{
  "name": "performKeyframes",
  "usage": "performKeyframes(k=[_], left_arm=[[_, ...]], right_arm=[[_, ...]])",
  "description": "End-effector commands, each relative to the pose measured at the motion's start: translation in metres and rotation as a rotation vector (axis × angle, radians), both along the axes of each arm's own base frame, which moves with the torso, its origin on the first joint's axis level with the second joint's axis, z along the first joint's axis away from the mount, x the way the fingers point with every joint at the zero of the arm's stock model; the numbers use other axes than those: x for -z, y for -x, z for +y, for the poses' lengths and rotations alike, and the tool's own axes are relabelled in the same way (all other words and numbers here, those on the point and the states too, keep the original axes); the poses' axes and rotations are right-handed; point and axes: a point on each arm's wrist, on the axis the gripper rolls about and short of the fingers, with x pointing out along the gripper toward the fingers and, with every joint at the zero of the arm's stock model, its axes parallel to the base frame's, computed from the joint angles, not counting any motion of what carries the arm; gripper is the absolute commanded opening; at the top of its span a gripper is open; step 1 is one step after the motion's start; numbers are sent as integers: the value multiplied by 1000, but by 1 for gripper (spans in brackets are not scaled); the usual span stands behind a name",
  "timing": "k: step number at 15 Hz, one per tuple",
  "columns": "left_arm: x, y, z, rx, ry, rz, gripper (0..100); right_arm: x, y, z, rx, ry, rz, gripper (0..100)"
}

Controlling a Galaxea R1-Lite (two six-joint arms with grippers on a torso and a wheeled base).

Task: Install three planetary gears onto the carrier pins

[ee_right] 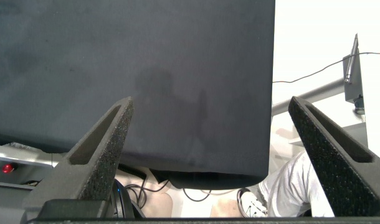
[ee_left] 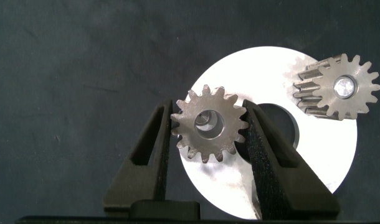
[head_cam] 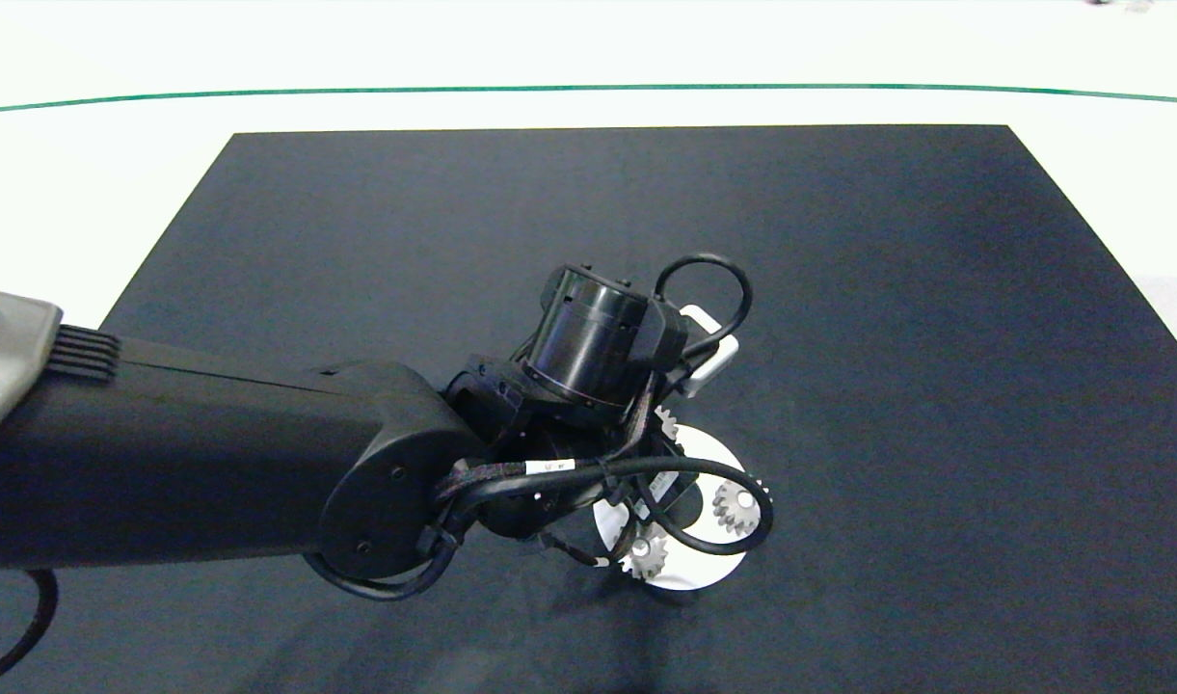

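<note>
My left gripper (ee_left: 206, 109) is shut on a small silver planetary gear (ee_left: 210, 124), held flat by its teeth over the rim of the white carrier disc (ee_left: 318, 158). Something pale shows through the gear's centre hole; I cannot tell whether it is a pin. A second gear (ee_left: 337, 87) sits on a carrier pin (ee_left: 344, 86) whose top shows in its hole. In the head view the left wrist covers much of the disc (head_cam: 706, 451). Gears show there at the right (head_cam: 737, 507), at the near side (head_cam: 646, 555) and, partly hidden, at the far edge (head_cam: 665, 422). The right gripper (ee_right: 212, 104) is open and holds nothing.
The disc lies on a dark mat (head_cam: 839, 289) on a white table with a green line (head_cam: 588, 89) at the back. The right wrist view shows the mat's edge (ee_right: 265, 168), cables and a person's shoe (ee_right: 252, 202) beyond it.
</note>
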Motion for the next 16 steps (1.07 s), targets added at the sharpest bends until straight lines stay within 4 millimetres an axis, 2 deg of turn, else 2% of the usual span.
performKeyframes(k=[1, 16], left_arm=[[-1, -1, -1, -1, 2, -3, 13], [4, -6, 3, -20, 7, -6, 13]], right_arm=[[0, 0, 0, 2, 5, 5, 100], [1, 0, 0, 2, 5, 6, 100]])
